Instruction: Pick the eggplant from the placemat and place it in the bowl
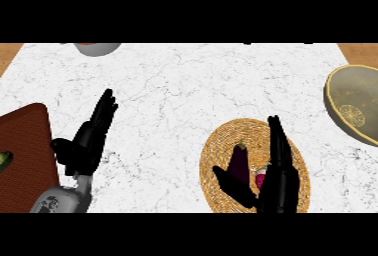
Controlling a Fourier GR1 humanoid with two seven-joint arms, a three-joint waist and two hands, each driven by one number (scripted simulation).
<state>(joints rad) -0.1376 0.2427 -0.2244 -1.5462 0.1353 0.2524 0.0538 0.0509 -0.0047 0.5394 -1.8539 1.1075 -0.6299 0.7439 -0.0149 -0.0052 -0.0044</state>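
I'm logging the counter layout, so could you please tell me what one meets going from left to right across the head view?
Brown board → left hand → woven placemat → eggplant → right hand → bowl.

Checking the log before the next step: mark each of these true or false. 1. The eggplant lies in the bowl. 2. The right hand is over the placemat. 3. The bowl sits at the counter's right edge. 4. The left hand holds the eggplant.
1. False. The eggplant lies on the woven placemat, not in the bowl.
2. True. The right hand is over the placemat, thumb and fingers either side of the eggplant.
3. True.
4. False. The left hand is open and holds nothing, left of the placemat.
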